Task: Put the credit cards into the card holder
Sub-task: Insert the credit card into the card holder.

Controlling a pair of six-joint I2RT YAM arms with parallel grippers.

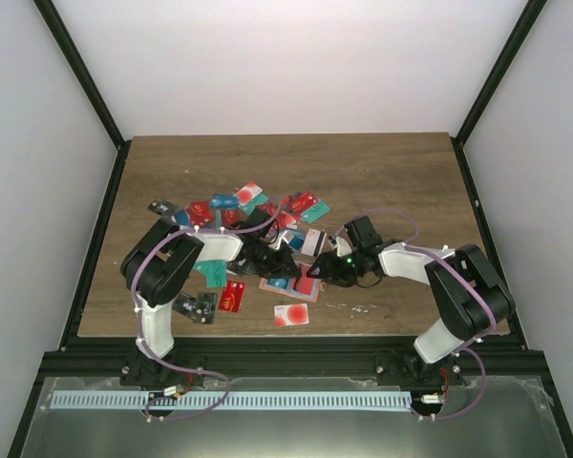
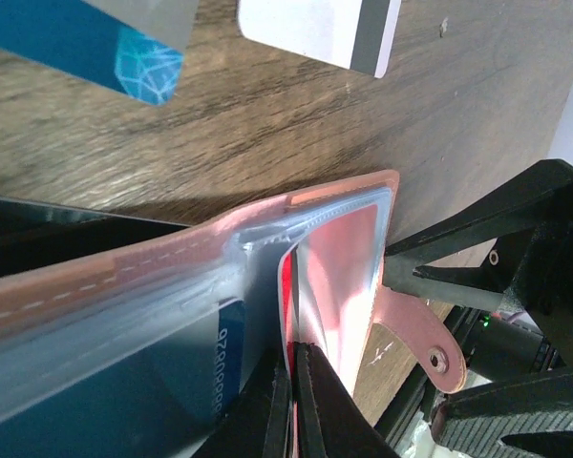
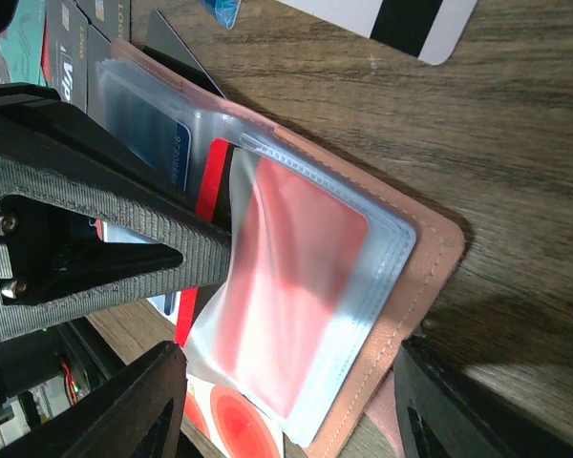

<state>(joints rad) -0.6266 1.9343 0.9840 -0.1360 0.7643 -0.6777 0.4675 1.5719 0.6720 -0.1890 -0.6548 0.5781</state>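
The tan card holder [image 1: 288, 284] lies open on the table, its clear sleeves showing in the left wrist view [image 2: 76, 286] and the right wrist view [image 3: 430, 277]. My left gripper [image 1: 275, 262] [image 2: 296, 348] is shut on the edge of a red card [image 2: 286, 286], which stands at the mouth of a clear sleeve; the red card [image 3: 205, 191] also shows in the right wrist view. My right gripper [image 1: 327, 272] [image 3: 286, 420] is open, its fingers wide on either side of the holder's near corner. Many credit cards [image 1: 248, 205] lie scattered behind.
A white card with a red dot [image 1: 291, 315] lies near the front edge. A red card [image 1: 231, 296] and black cards [image 1: 196, 305] lie at front left. A white striped card [image 3: 382, 19] [image 2: 320, 29] and a blue card [image 2: 95, 43] lie just beyond the holder.
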